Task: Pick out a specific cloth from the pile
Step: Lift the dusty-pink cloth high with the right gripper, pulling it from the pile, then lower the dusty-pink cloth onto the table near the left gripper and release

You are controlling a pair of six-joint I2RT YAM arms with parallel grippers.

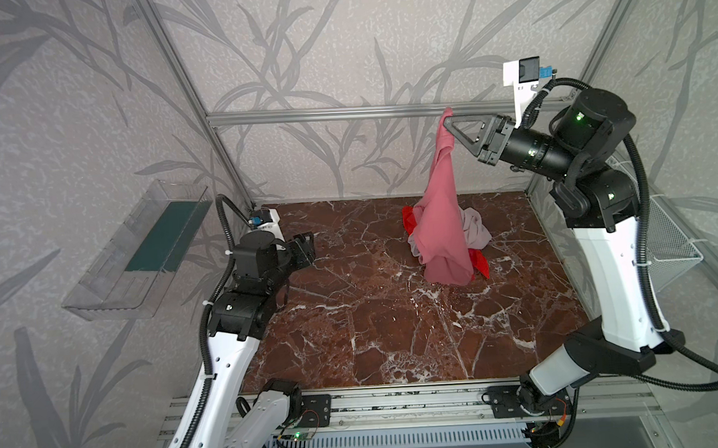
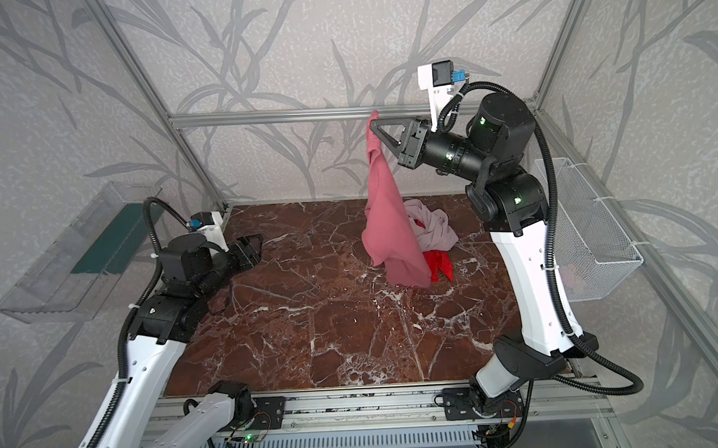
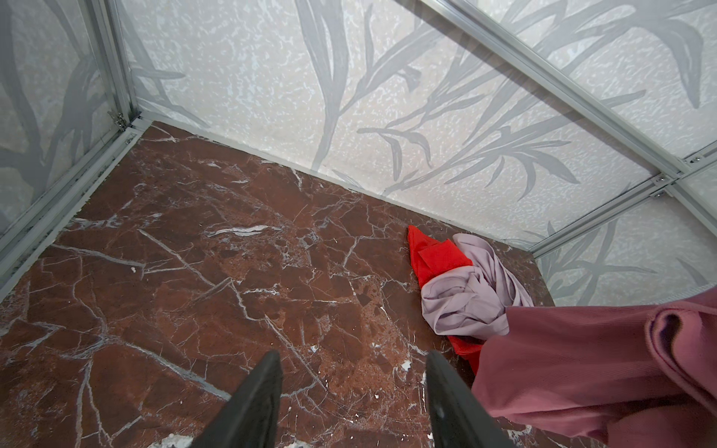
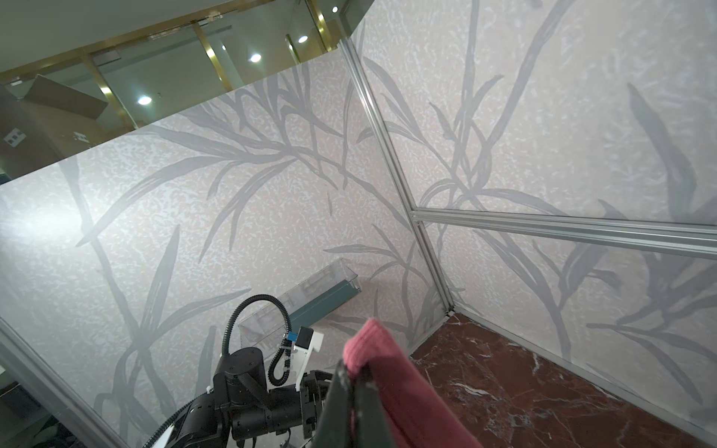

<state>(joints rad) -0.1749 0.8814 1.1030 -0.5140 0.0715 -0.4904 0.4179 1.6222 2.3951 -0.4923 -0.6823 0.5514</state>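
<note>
The left gripper (image 1: 308, 246) hovers some way above the desk (image 1: 354, 337), well apart from the fabric; in the left wrist view its jaws stand spread with nothing between them, and the pile (image 3: 465, 294) lies ahead of their tips and off to one side. That heap is a bright red piece with a pale lilac-pink one crumpled on top of it.

The cloth (image 1: 442, 225) is a dusty rose, matte piece with a ribbed hem showing at its pinched end in the right wrist view. It hangs as a long drape straight below the right jaws, narrow at the top and widening toward its lower folds, which appear to reach the desk in front of the pile, hiding part of it in both top views. It looks light and entirely limp, likely to fold, swing and trail. The weave seems slightly grippy, so a pinch on a corner or hem, as here, should hold; a second hold lower down on the drape would steady it.

The right gripper (image 1: 450, 119) is raised high above the pile, its jaws pressed together on the cloth's top corner, a small tuft poking out past the tips.
</note>
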